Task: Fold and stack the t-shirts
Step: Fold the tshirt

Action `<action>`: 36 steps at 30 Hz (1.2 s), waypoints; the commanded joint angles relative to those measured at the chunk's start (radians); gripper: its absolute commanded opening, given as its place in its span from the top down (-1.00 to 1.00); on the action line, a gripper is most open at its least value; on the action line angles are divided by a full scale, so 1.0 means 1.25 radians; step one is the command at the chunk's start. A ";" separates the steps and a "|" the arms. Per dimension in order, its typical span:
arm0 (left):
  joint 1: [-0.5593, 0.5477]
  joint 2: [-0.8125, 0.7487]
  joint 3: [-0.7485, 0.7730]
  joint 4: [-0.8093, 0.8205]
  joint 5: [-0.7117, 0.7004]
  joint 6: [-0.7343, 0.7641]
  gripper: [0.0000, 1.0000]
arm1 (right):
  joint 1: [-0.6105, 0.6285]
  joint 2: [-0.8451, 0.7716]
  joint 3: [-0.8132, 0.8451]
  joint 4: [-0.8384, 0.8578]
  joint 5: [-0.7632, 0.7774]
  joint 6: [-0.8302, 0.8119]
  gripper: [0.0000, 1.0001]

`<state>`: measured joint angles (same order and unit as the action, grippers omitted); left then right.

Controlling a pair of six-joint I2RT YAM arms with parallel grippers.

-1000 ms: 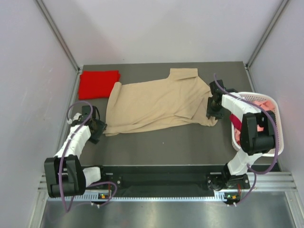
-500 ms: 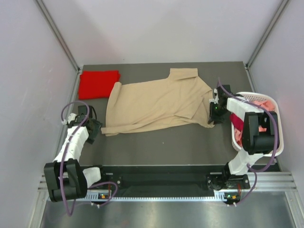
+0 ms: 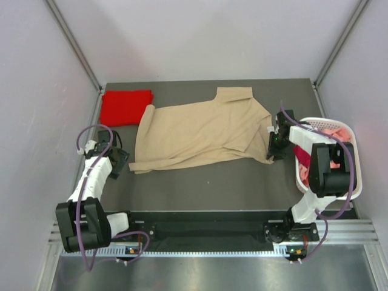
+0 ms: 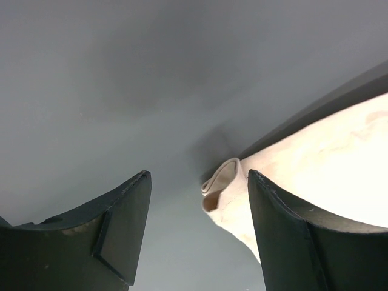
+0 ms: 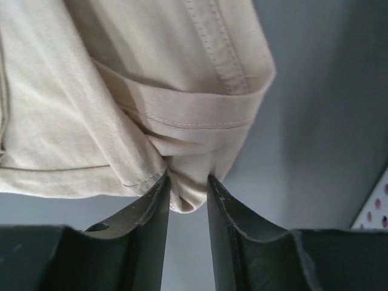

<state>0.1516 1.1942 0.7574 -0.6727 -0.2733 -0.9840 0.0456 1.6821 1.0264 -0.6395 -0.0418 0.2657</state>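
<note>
A tan t-shirt (image 3: 200, 130) lies spread flat across the middle of the dark table. A folded bright red t-shirt (image 3: 125, 107) rests at the back left, and the tan one's edge overlaps it. My right gripper (image 3: 271, 150) is at the tan shirt's right sleeve. In the right wrist view its jaws (image 5: 187, 182) are still part open around a bunched fold of the tan cloth (image 5: 121, 91). My left gripper (image 3: 121, 160) stands open just left of the shirt's near-left corner. In the left wrist view that rolled corner (image 4: 221, 185) lies between the fingers (image 4: 197, 182), nearer the right one.
A white slotted basket (image 3: 357, 159) stands at the right edge with pink and red cloth (image 3: 330, 130) inside, close behind my right arm; its wall (image 5: 377, 206) shows in the right wrist view. Pale walls enclose the table on the left, the back and the right.
My right gripper's jaws have narrowed around the sleeve fold. My left arm has swung a little to the left, its gripper still open by the shirt's corner.
</note>
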 commanded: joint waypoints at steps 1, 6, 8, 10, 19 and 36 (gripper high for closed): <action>0.006 0.010 0.041 0.024 -0.024 0.023 -0.39 | -0.002 -0.062 0.022 -0.020 0.040 -0.004 0.32; 0.005 0.018 0.022 0.057 0.000 0.009 -0.37 | -0.001 -0.166 -0.009 0.061 -0.120 -0.159 0.24; 0.005 0.021 -0.002 0.077 0.045 0.002 -0.35 | 0.002 -0.147 -0.005 0.055 -0.206 -0.198 0.16; 0.006 0.034 -0.007 0.082 0.068 0.002 -0.34 | 0.009 -0.119 0.013 0.022 -0.197 -0.231 0.07; 0.005 0.058 0.029 0.057 0.039 0.034 -0.35 | 0.010 -0.068 0.010 0.002 -0.094 -0.244 -0.06; 0.006 -0.067 -0.049 0.089 0.035 0.031 -0.23 | 0.010 -0.057 -0.022 0.029 -0.108 -0.220 0.24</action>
<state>0.1543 1.1725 0.7399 -0.6369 -0.2852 -0.9874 0.0521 1.6047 0.9890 -0.6296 -0.1699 -0.0082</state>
